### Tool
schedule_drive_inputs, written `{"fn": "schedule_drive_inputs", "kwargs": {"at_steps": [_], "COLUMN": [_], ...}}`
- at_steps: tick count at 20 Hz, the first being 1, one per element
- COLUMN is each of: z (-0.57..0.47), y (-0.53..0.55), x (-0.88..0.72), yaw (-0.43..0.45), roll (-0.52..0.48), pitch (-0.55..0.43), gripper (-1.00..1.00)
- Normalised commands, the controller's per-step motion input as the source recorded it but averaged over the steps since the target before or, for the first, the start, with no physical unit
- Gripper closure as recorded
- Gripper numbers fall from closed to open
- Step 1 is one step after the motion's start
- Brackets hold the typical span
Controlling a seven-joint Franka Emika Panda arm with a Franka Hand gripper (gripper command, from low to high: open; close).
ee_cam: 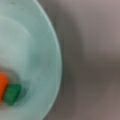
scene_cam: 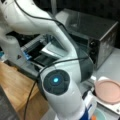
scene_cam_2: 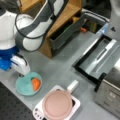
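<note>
My gripper hangs just above the far-left rim of the bowl in a front view, its white body dropping from the blue wrist; the fingertips are hidden against the rim, so I cannot tell whether they are apart or together. The bowl is pale teal and sits on the grey counter near that view's bottom left. In it lies the carrot, orange, towards the bowl's right side (its green top shows only at my wrist, low on the left, next to the orange end). The wrist view takes in the bowl's curved rim and bare counter to the right, and none of my fingers.

Just right of the bowl stands a white hotplate carrying a pink pan with a white handle. Further right is the toaster oven, its door folded down flat. A wooden rack stands behind.
</note>
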Motion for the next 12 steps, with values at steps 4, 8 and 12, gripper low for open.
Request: {"fn": "schedule_drive_inputs", "kwargs": {"at_steps": [4, 8, 12], "z": [0.26, 0.23, 0.23], "y": [0.22, 0.30, 0.38], "x": [0.16, 0.04, -0.07], "yaw": [-0.048, -0.048, -0.045], "roll": [-0.217, -0.190, -0.177], "pitch": [0.240, 0.236, 0.199], "gripper": [-1.00, -1.00, -1.00]}}
